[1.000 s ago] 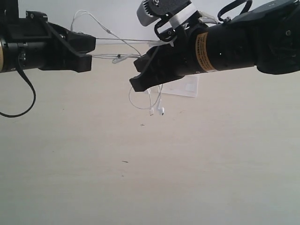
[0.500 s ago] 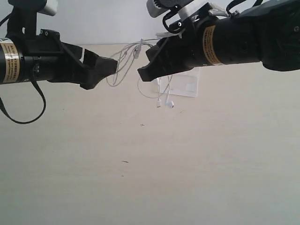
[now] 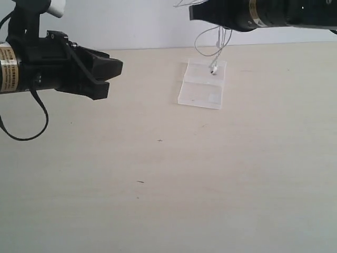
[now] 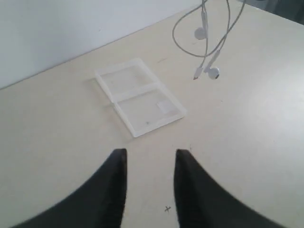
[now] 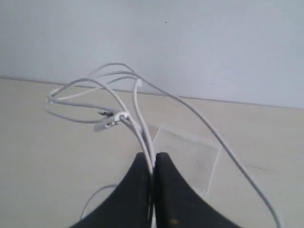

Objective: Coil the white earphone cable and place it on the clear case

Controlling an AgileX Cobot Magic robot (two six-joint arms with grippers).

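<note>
The right gripper (image 3: 192,11) is up at the top of the exterior view, above the far edge of the tabletop (image 3: 158,190). In its wrist view the right gripper's (image 5: 153,164) two black fingers are pressed together, with the white earphone cable (image 5: 129,121) pinched between them. Several loose loops of the wire rise from the pinch and spread out in the air. A small inline piece (image 5: 108,125) sits on one loop.

In the exterior view the rest of the cable (image 3: 219,45) hangs below that gripper in a slack loop. One earbud (image 3: 214,69) dangles in line with the far half of the clear case (image 3: 199,95). The earbud does not touch the case. The left wrist view shows both earbuds (image 4: 212,72) hanging at different heights, with a loop of the cable (image 4: 176,42) beside them.

The clear case (image 4: 137,102) lies flat and open-looking on the tabletop near its far edge, to the right of the middle. A ridge crosses its centre, and nothing rests on it. It also shows beyond the right fingers (image 5: 187,152).

The left gripper (image 3: 114,79) hovers above the left side of the tabletop and points toward the case. Its fingers (image 4: 116,178) are spread apart and hold nothing. It is well apart from both the case and the cable.
</note>
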